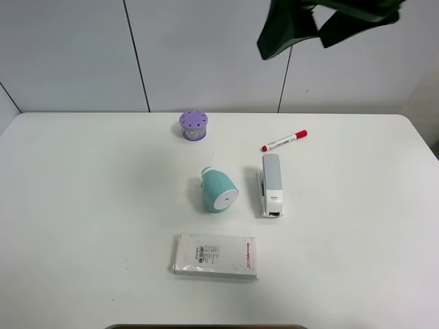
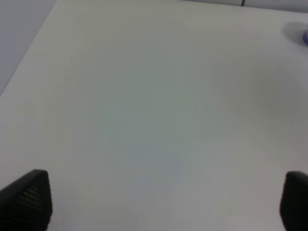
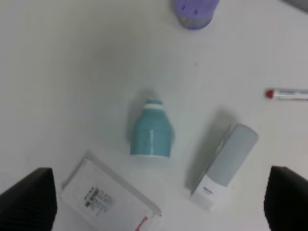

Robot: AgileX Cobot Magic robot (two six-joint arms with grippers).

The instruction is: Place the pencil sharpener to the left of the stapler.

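Note:
The teal pencil sharpener [image 1: 218, 191] lies on its side at the table's middle, white end face toward the front; it also shows in the right wrist view [image 3: 151, 131]. Just to its right lies the light-grey and white stapler [image 1: 271, 184] [image 3: 225, 164], apart from it. My right gripper [image 3: 159, 199] hangs open high above both, its dark fingertips [image 3: 29, 199] spread wide; a dark blurred shape [image 1: 322, 24] at the top of the exterior view seems to be this arm. My left gripper [image 2: 163, 202] is open over bare table, holding nothing.
A purple cylinder with holes [image 1: 194, 125] stands behind the sharpener. A red-capped white marker [image 1: 283, 140] lies behind the stapler. A flat white packet [image 1: 215, 256] lies in front of the sharpener. The white table [image 1: 82, 205] ends at a grey wall.

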